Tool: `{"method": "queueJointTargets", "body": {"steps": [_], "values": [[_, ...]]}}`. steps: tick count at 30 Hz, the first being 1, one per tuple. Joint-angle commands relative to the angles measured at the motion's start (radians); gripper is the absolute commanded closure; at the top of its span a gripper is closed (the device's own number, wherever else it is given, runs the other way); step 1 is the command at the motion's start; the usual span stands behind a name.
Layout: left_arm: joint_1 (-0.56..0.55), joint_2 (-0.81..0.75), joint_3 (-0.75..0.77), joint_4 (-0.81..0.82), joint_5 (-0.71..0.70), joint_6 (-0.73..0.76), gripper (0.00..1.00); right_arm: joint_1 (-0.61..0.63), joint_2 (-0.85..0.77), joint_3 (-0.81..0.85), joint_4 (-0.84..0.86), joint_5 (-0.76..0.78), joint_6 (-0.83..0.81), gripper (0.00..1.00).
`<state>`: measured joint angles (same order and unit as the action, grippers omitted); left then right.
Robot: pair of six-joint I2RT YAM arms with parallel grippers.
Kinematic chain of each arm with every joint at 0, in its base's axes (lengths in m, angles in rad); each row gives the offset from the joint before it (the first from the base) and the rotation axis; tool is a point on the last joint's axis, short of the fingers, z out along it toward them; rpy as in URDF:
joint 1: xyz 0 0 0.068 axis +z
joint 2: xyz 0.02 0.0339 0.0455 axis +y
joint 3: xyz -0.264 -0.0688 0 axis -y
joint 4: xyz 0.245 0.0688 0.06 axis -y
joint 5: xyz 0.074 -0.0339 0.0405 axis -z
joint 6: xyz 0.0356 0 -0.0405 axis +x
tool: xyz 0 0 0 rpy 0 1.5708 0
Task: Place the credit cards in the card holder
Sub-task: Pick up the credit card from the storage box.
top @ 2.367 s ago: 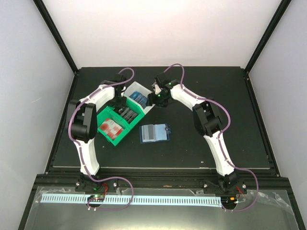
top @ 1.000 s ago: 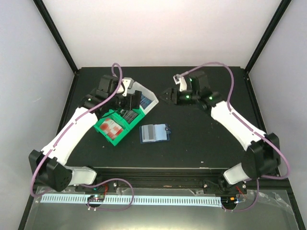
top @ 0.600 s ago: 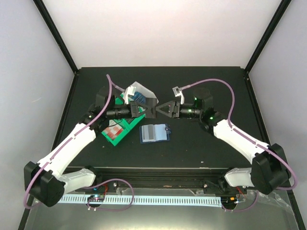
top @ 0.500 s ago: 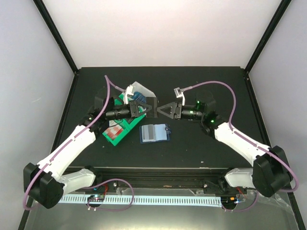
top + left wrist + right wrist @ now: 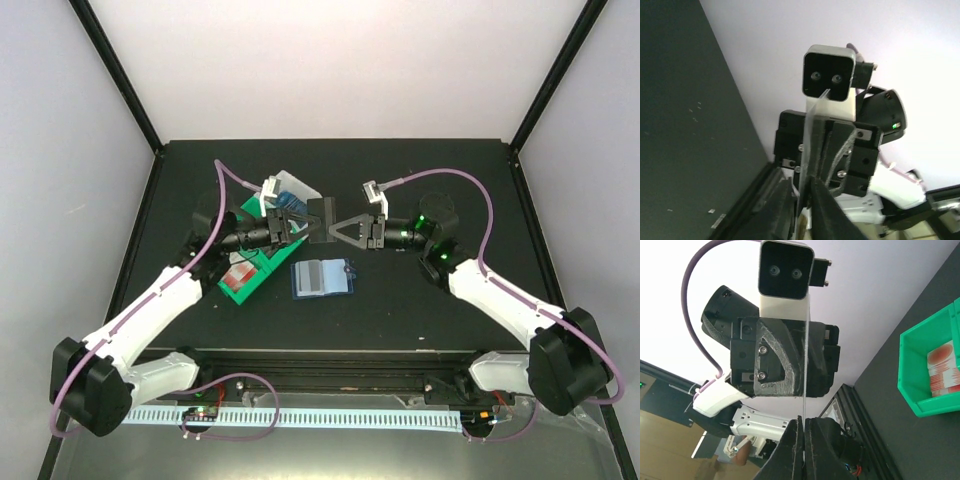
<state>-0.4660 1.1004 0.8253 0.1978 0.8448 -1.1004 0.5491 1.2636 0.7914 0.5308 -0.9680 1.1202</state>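
Two pincers meet at one card in mid-air

The left pincer (image 5: 303, 226) is opening around, and the right pincer (image 5: 328, 228) is clenched on, one dark thin plastic credit card (image 5: 318, 213), tips nearly meeting above the black counter (image 5: 385, 312). Just nearer lies the open blue-grey card holder (image 5: 322, 278), with a green plastic bin (image 5: 252, 268) to its left.

Twin YAM arms: white shells, black joints.
Left arm (image 5: 150, 302) and right arm (image 5: 500, 295) each carry a purple cable (image 5: 450, 175); green lights (image 5: 421, 217) at joints; left gripper (image 5: 303, 226), right gripper (image 5: 328, 227) black, angular, silver screws (image 5: 761, 362); white two-lens wrist camera (image 5: 785, 270).
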Motion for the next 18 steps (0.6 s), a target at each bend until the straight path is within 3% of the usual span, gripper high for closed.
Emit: {"method": "queueJointTargets", "body": {"steps": [1, 4, 6, 11, 18], "values": [[-0.007, -0.023, -0.004, -0.09, -0.023, 0.084, 0.82, 0.003, -0.025, 0.022, -0.059, 0.008, -0.071, 0.99], [-0.007, -0.042, 0.012, -0.324, -0.165, 0.243, 0.49, 0.003, -0.041, 0.024, -0.244, 0.074, -0.207, 0.99], [-0.007, -0.051, 0.004, -0.444, -0.295, 0.326, 0.37, 0.003, -0.045, 0.019, -0.382, 0.134, -0.303, 0.99], [-0.016, -0.029, -0.088, -0.483, -0.421, 0.394, 0.33, 0.003, 0.01, -0.04, -0.577, 0.287, -0.434, 0.99], [-0.109, 0.146, -0.117, -0.442, -0.536, 0.429, 0.4, 0.003, 0.167, -0.13, -0.475, 0.335, -0.431, 0.99]]}}
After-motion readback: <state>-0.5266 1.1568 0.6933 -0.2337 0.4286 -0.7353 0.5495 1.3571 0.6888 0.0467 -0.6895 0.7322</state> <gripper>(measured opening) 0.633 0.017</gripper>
